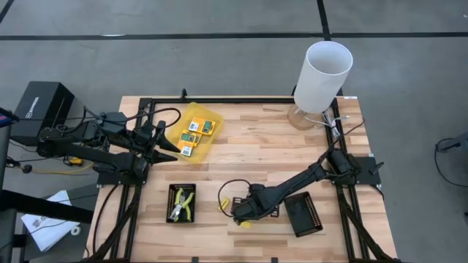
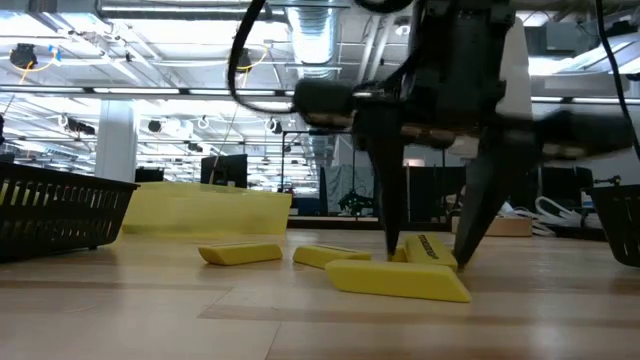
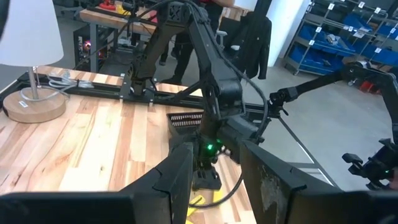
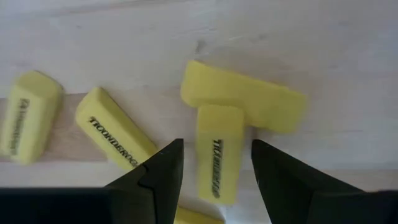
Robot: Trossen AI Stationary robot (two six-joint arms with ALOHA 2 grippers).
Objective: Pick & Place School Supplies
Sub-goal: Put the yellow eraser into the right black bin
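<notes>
The right gripper (image 4: 214, 165) stood low over the table (image 1: 256, 153) in the lower middle of the overhead frame, its two fingers spread wide on either side of one yellow eraser (image 4: 216, 152) without closing on it. That eraser lay with one end against a larger yellow piece (image 4: 249, 99), and two more printed erasers (image 4: 112, 134) lay to the left in the wrist picture. In the low view the fingers straddled the erasers right of centre. The left gripper (image 1: 164, 139) waited at the left of the overhead frame, fingers parted and holding nothing, just beside the translucent yellow container (image 1: 210, 115) with the small packets (image 1: 192, 136) inside. The plier-like tool (image 1: 180, 204) lay in a black tray (image 1: 172, 191) at lower left; another black tray (image 1: 303, 213) sat at lower right
</notes>
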